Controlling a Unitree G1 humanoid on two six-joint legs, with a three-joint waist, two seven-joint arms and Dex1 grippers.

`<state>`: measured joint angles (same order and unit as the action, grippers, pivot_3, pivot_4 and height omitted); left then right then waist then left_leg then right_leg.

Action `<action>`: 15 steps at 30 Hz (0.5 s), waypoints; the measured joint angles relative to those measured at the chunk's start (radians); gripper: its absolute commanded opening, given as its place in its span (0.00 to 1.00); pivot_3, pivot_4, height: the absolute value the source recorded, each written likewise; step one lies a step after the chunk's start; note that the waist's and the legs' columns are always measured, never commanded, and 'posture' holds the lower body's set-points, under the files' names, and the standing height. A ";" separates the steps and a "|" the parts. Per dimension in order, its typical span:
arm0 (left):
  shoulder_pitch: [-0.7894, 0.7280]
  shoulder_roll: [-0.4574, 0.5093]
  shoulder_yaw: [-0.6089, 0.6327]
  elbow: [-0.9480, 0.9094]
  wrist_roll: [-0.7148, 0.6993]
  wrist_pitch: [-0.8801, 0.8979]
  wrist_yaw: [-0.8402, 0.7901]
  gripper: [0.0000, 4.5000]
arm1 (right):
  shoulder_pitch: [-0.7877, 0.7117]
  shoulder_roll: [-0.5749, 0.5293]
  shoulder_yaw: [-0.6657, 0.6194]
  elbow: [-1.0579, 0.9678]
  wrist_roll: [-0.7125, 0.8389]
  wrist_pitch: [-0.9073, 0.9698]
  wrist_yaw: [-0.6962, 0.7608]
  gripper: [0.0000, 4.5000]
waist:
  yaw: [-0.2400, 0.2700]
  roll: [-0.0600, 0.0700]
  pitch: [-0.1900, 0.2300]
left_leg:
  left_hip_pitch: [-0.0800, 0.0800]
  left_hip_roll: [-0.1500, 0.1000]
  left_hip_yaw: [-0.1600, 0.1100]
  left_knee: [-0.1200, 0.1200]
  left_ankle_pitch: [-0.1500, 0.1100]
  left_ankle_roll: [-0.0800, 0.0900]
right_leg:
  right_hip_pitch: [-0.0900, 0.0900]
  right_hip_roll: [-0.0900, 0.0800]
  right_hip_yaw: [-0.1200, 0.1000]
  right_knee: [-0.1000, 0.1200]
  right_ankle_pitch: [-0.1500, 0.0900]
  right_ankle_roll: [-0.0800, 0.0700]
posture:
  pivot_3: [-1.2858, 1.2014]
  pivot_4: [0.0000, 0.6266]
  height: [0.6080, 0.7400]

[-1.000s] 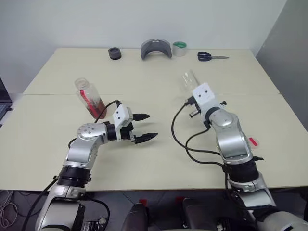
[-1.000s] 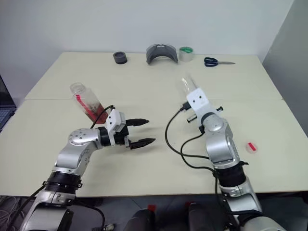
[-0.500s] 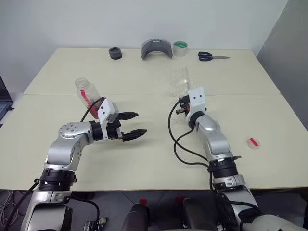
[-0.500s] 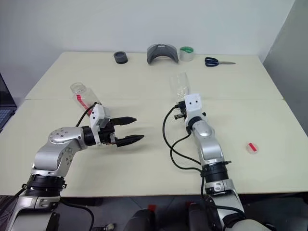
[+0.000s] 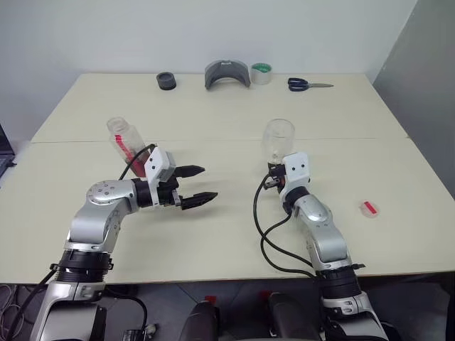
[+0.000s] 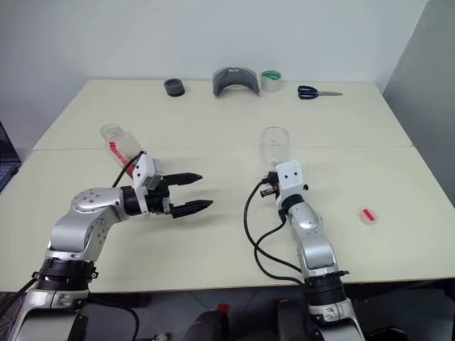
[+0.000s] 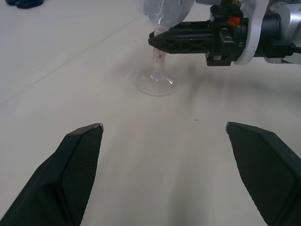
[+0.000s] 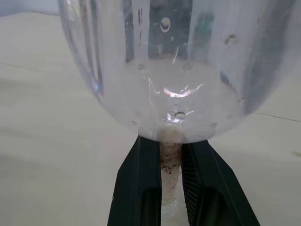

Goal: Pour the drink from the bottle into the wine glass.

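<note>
The wine glass stands upright at mid-table, empty, and its foot looks set on the tabletop. My right gripper is shut on the thin stem just under the bowl, with a black finger on either side of it. The bottle stands at the left with no cap on, and some reddish drink lies in its lower part, half hidden behind my left wrist. My left gripper is open and empty, pointing toward the glass, between the bottle and the glass.
A pink-red cap lies on the table right of my right arm. Along the far edge are a black round piece, a grey curved holder, a green tape roll and scissors.
My right gripper has turned the tilted glass upright and brought it down and nearer, to the tabletop. The left gripper stays open in about the same place.
</note>
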<state>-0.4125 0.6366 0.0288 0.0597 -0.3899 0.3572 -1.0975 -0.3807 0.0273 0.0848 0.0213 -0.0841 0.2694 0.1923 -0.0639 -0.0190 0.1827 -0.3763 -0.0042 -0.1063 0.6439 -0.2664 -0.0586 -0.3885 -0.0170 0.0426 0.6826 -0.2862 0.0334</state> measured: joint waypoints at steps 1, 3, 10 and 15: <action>0.004 -0.006 0.003 -0.005 0.004 -0.007 0.021 1.00 | -0.010 -0.003 0.002 0.018 0.000 -0.019 0.002 0.06 | 0.000 0.000 0.000 | 0.000 0.000 0.000 0.000 0.000 0.000 | 0.000 0.000 0.000 0.000 0.000 0.000 | 0.52 0.24 1.00; 0.009 -0.014 0.006 -0.009 0.019 -0.028 0.062 1.00 | -0.035 -0.007 0.005 0.058 0.008 -0.054 0.010 0.06 | 0.000 0.000 0.000 | 0.000 0.000 0.000 0.000 0.000 0.000 | 0.000 0.000 0.000 0.000 0.000 0.000 | 0.52 0.24 1.00; 0.044 -0.018 0.057 -0.047 0.040 -0.048 0.176 1.00 | -0.123 -0.001 0.019 0.215 0.068 -0.162 0.096 0.06 | -0.005 0.001 0.001 | -0.002 0.000 0.000 0.000 0.000 0.000 | -0.002 -0.001 0.000 0.000 0.000 0.000 | 0.52 0.24 1.00; 0.098 -0.002 0.081 -0.107 0.035 -0.015 0.202 1.00 | -0.219 0.020 0.036 0.362 0.079 -0.251 0.149 0.06 | -0.001 0.001 0.001 | -0.003 -0.001 -0.001 0.000 0.000 0.000 | -0.002 -0.002 -0.001 -0.001 0.000 0.000 | 0.52 0.24 1.00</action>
<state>-0.3150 0.6344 0.1097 -0.0474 -0.3551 0.3420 -0.8950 -0.5998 0.0468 0.1209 0.3834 -0.0048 0.0189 0.3413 -0.0650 -0.0184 0.1835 -0.3795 -0.0052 -0.1069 0.6438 -0.2664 -0.0586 -0.3906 -0.0185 0.0420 0.6818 -0.2861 0.0332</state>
